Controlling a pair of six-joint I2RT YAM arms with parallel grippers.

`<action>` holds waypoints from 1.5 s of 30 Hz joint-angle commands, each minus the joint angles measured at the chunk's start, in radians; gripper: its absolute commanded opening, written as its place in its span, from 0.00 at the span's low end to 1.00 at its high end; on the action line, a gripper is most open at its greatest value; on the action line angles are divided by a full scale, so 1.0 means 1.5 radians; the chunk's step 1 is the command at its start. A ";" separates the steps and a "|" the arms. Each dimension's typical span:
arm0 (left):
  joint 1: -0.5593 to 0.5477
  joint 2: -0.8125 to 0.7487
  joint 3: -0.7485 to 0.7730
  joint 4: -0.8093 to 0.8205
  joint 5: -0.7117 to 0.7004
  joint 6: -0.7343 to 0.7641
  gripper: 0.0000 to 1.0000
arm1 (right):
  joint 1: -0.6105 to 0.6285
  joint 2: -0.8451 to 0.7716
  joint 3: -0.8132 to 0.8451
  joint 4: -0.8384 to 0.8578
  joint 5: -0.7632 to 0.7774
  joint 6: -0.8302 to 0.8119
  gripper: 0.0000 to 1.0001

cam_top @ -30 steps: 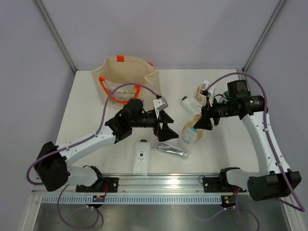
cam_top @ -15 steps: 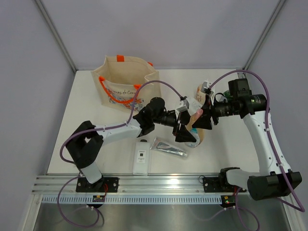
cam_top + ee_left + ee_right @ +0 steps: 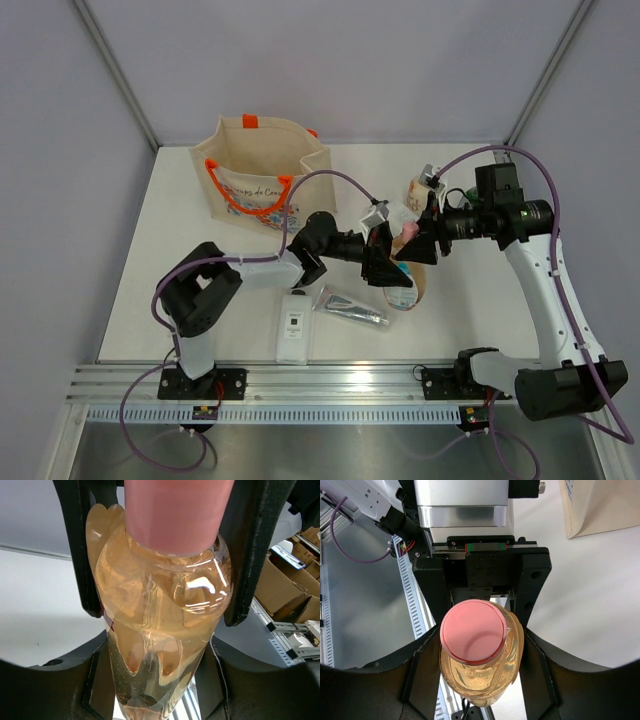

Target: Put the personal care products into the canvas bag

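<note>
Peach bottle (image 3: 479, 677), cap (image 3: 474, 632) toward right claw (image 3: 410, 246)

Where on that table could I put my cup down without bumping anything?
The table is bare at the near right, beyond the silver tube, and at the back between the canvas bag and the beige bottle. The centre, around the peach bottle, is crowded.

Cap of the peach bottle (image 3: 160, 620) is cropped at top.
</note>
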 commanded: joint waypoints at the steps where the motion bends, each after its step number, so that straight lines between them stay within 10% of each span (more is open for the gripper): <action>1: -0.012 -0.035 0.006 -0.055 0.031 0.050 0.00 | 0.003 -0.027 0.011 0.124 -0.027 0.049 0.04; 5: -0.001 -0.092 -0.013 -0.168 0.027 0.110 0.00 | 0.003 -0.042 -0.010 0.159 0.036 0.091 0.59; 10: 0.052 -0.193 -0.043 -0.364 0.021 0.187 0.00 | 0.002 -0.092 -0.033 0.246 0.115 0.156 0.95; 18: 0.140 -0.310 0.004 -0.660 -0.039 0.234 0.00 | -0.028 -0.118 -0.033 0.297 0.115 0.201 0.99; 23: 0.271 -0.362 0.198 -0.833 -0.196 0.113 0.00 | -0.145 -0.153 -0.124 0.362 0.014 0.244 0.99; 34: 0.404 -0.288 0.335 -0.777 -0.696 -0.197 0.00 | -0.185 -0.202 -0.282 0.490 -0.034 0.301 1.00; 45: 0.425 -0.063 0.504 -0.826 -0.830 -0.204 0.00 | -0.214 -0.225 -0.305 0.511 -0.031 0.302 1.00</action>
